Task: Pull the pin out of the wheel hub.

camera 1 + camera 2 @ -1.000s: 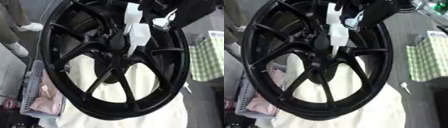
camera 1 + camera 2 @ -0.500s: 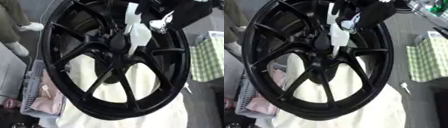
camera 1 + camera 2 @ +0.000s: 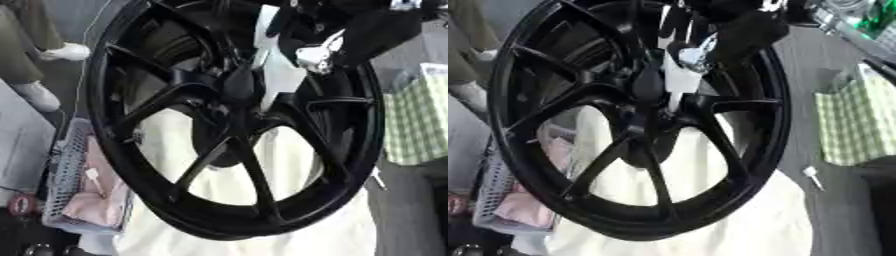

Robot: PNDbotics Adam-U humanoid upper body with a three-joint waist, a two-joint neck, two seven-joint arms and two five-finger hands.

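1. Left eye view: a grey floor is lying behind the work, with a green checked bag (image 3: 418,120) at the right and a plastic basket (image 3: 72,190) holding pink cloth at the lower left. A cream cloth (image 3: 262,220) is draped under the wheel, I judge to pad it.
2. The black wheel (image 3: 236,125) is standing tilted on its rim, its spoked face toward me, so the hub (image 3: 238,82) is open to a reach from above.
3. My right hand (image 3: 350,35) is coming in from the upper right, over the upper spokes. A white piece (image 3: 278,75) is reaching from it toward the hub; whether that is the pin I cannot tell, nor whether my fingers are apart or clamped on it.
4. Right eye view: the same hand (image 3: 737,30) is sitting above the hub (image 3: 647,82), the white piece (image 3: 677,82) just beside it. A small white object (image 3: 811,175) is lying on the floor at the right.
5. Against the frames a second back, the hand is sitting slightly further down and to the left; the wheel is keeping its pose.
6. My left hand is showing in neither view.
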